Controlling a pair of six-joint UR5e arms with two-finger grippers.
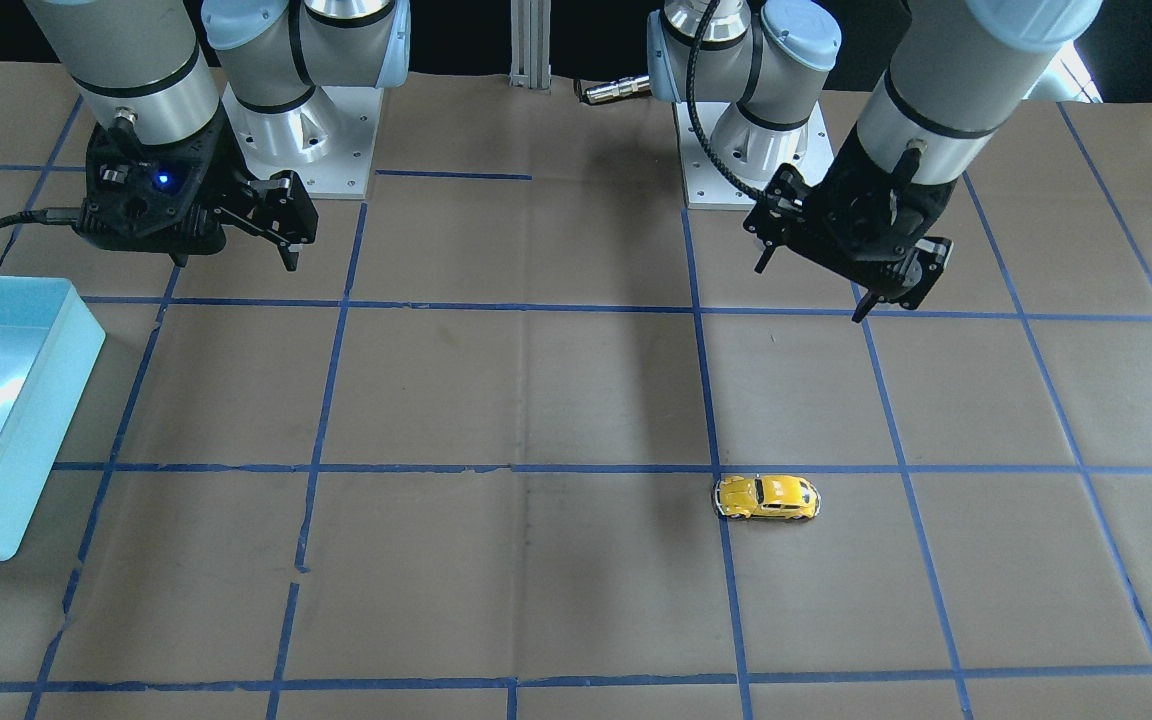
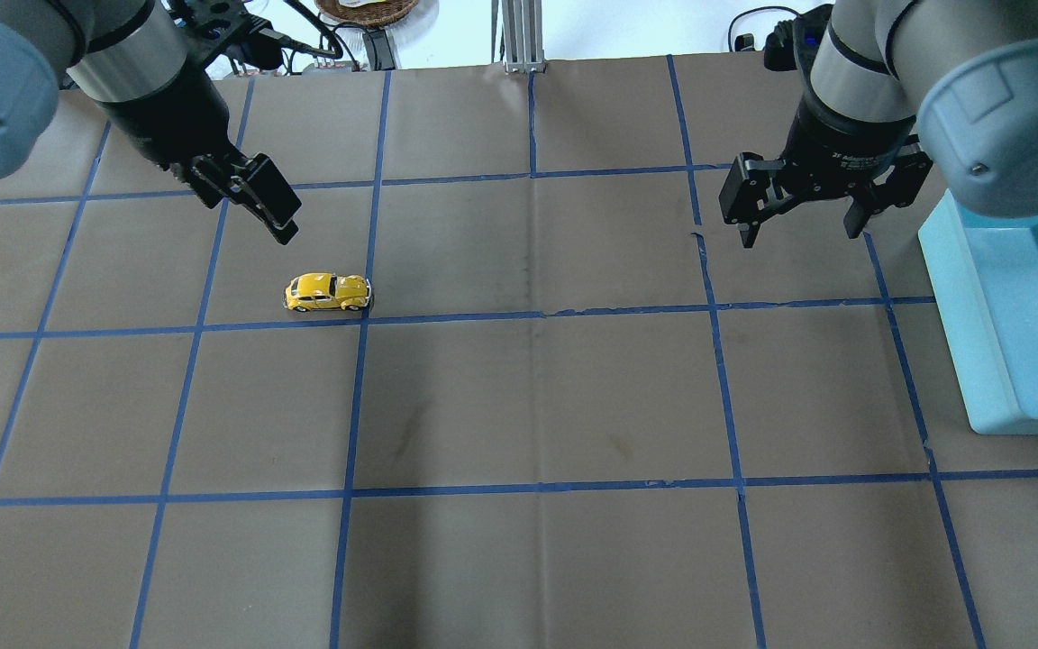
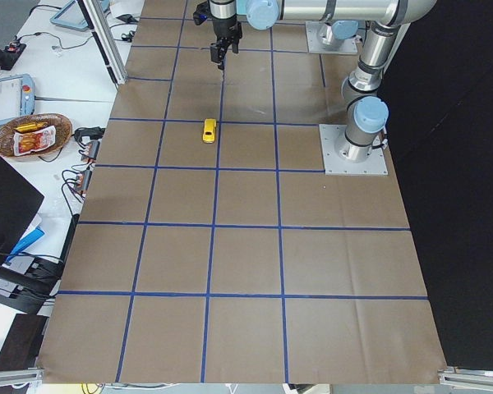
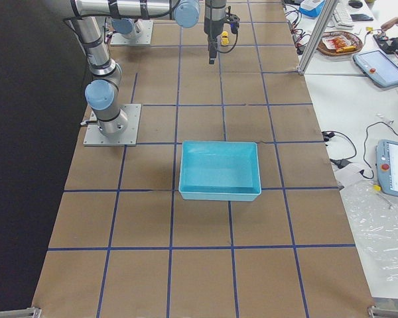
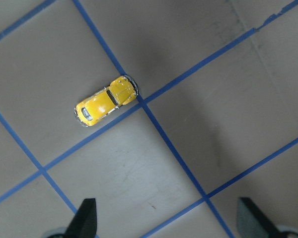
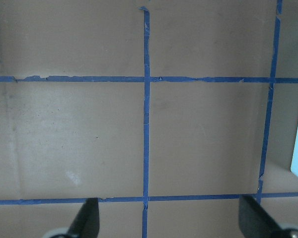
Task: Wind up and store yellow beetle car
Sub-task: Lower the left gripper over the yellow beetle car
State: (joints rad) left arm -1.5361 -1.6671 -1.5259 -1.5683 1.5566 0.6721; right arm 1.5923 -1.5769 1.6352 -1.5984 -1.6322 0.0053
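The bench [image 2: 528, 406] is covered in brown paper, marked into squares by blue tape [image 2: 447, 316]. A light blue bin [image 4: 219, 195] sits on it, open side up. Well apart from the bin, the car [image 2: 328, 292] stands on its wheels, one end at a tape crossing. Two metal base plates [image 1: 356, 150] lie on the bench, also apart from the bin.

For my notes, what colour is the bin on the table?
The bin is light turquoise blue, clearest in the exterior right view.
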